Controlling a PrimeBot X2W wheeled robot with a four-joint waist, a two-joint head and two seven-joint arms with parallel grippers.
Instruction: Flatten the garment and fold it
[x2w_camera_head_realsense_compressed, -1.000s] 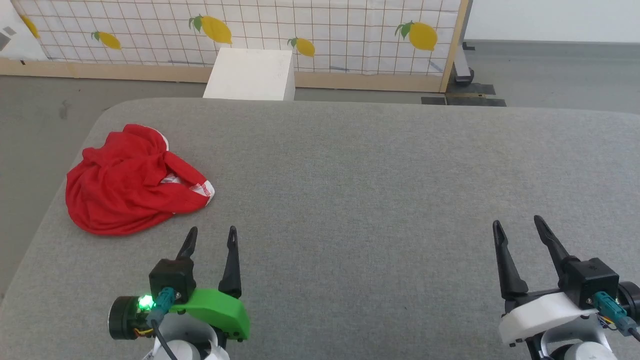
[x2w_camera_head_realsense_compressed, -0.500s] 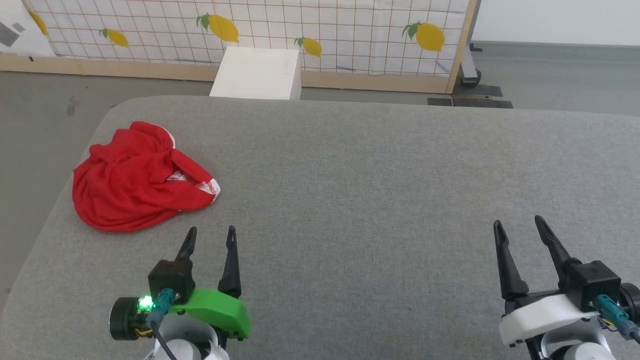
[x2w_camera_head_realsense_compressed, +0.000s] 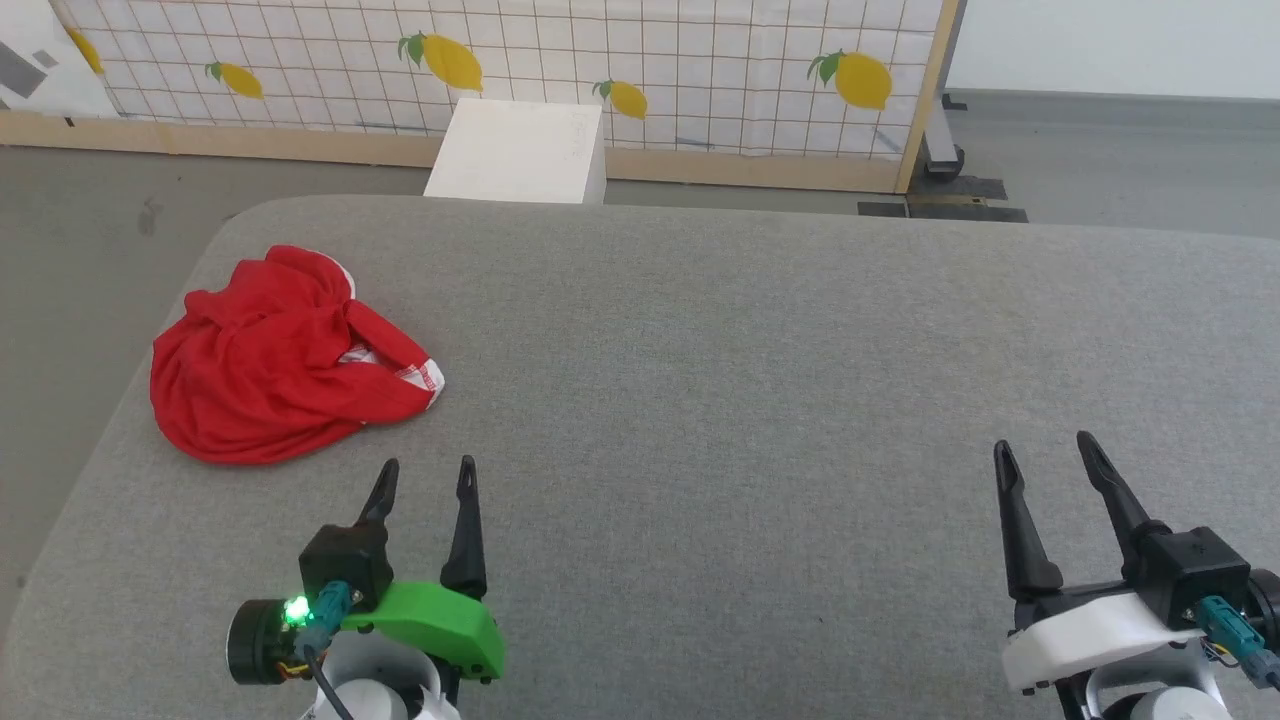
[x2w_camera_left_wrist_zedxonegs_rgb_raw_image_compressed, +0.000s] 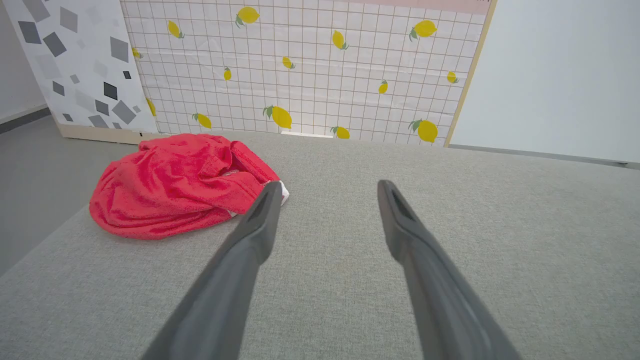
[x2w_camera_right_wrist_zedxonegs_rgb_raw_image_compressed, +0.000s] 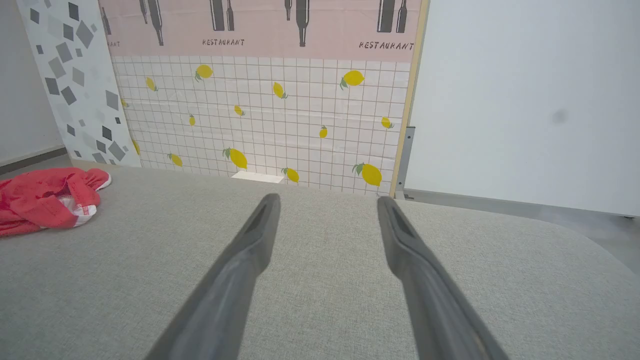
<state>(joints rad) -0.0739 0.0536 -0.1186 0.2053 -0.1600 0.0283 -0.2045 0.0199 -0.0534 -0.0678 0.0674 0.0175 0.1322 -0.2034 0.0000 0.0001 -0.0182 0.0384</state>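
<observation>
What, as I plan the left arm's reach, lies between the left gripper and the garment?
Bare grey padded surface, in head and left wrist views; left gripper and garment apart.

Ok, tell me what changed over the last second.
Nothing was moved, taken or let go; the head view slid slightly, so the camera shifted. The crumpled bright red fabric garment with white trim stays heaped at the left of the grey padded table. The left gripper and the right gripper stay open and empty.

Bright even light, faint shadows, sharp focus; wrist views edge-warped.
</observation>
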